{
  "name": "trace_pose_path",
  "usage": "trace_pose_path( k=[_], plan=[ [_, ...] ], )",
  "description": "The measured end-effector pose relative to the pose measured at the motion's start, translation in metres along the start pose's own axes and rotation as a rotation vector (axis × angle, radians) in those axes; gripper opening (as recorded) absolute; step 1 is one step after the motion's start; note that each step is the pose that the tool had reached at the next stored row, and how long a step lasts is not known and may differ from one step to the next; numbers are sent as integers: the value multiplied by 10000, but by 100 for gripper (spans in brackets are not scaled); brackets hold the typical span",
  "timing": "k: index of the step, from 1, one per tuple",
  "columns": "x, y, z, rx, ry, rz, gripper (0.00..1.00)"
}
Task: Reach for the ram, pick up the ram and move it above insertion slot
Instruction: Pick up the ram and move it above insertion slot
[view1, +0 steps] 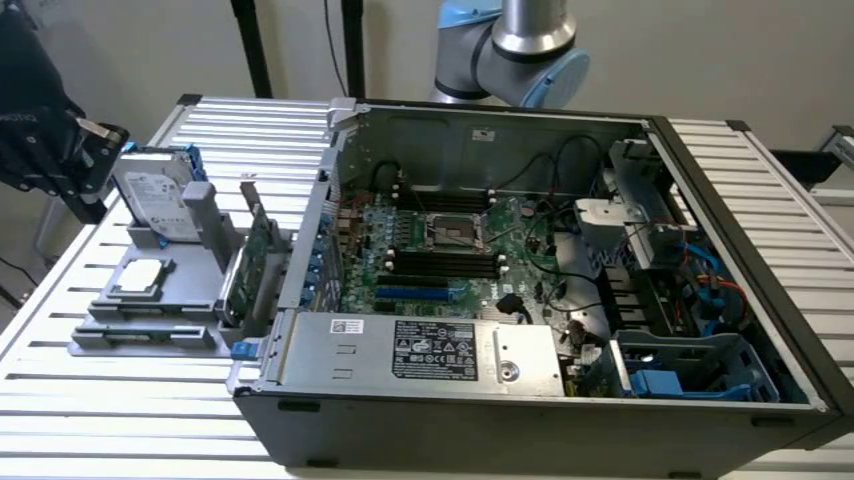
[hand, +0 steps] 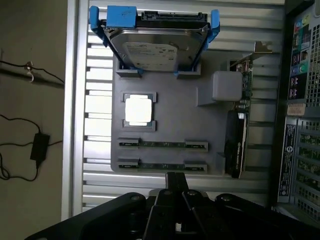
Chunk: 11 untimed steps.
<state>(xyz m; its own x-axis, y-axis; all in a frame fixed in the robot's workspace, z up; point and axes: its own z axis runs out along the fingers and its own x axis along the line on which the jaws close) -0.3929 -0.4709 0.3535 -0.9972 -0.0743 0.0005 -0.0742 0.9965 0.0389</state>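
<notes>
Closed and empty, the gripper (hand: 176, 178) hovers at the edge of the tray (hand: 175, 115), fingers pressed together. The ram (hand: 162, 166) sits untouched in the holder nearest it, a second stick (hand: 162, 144) parallel just beyond, then a processor (hand: 138, 110), hard drive (hand: 157, 50) and expansion card (hand: 239, 140).

Silver-grey tubular arm (view1: 531, 28) with pale blue rounded joint caps

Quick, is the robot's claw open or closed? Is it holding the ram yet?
Gripper: closed. Not holding the ram; both ram sticks lie in the gray tray.
</notes>
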Motion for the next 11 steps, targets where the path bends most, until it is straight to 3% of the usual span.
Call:
trace_pose_path(
  k=[11],
  plan=[
    [0,0,0,1,77,-1988,11]
  ],
)
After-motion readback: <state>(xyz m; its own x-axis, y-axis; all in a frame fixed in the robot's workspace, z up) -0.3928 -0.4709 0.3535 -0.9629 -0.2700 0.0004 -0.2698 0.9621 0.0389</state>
